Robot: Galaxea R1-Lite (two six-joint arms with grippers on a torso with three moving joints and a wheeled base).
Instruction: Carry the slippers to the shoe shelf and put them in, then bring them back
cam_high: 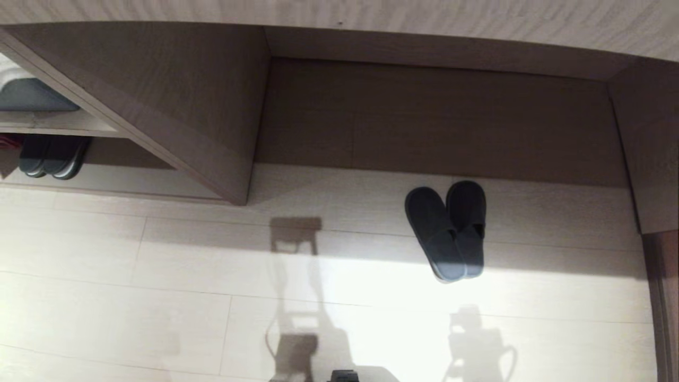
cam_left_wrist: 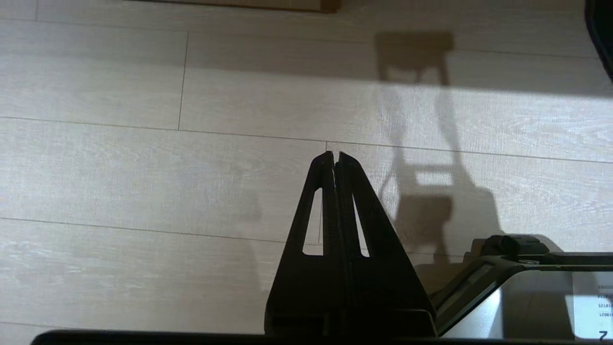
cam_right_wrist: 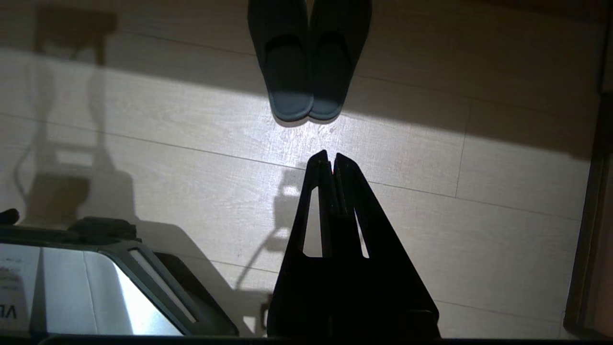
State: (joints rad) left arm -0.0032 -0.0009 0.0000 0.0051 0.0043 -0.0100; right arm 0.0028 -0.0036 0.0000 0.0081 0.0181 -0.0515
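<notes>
The dark grey slippers (cam_high: 448, 231) lie side by side on the pale floor, heels toward the back of a wide recess (cam_high: 440, 116). The right wrist view shows the slippers (cam_right_wrist: 287, 72) a short way ahead of my right gripper (cam_right_wrist: 331, 154), which is shut and empty above the floor. My left gripper (cam_left_wrist: 335, 154) is also shut and empty, over bare floorboards. Neither gripper appears in the head view; only their shadows fall on the floor. The shoe shelf (cam_high: 106, 183) is the low cubby with a raised base board at the far left, beyond an angled side panel (cam_high: 212, 148).
Another dark pair of shoes (cam_high: 50, 156) stands inside the shoe shelf, with a grey item (cam_high: 32, 95) on the level above. A dark wooden frame (cam_high: 663, 297) borders the floor on the right. My base (cam_right_wrist: 72, 287) shows low in both wrist views.
</notes>
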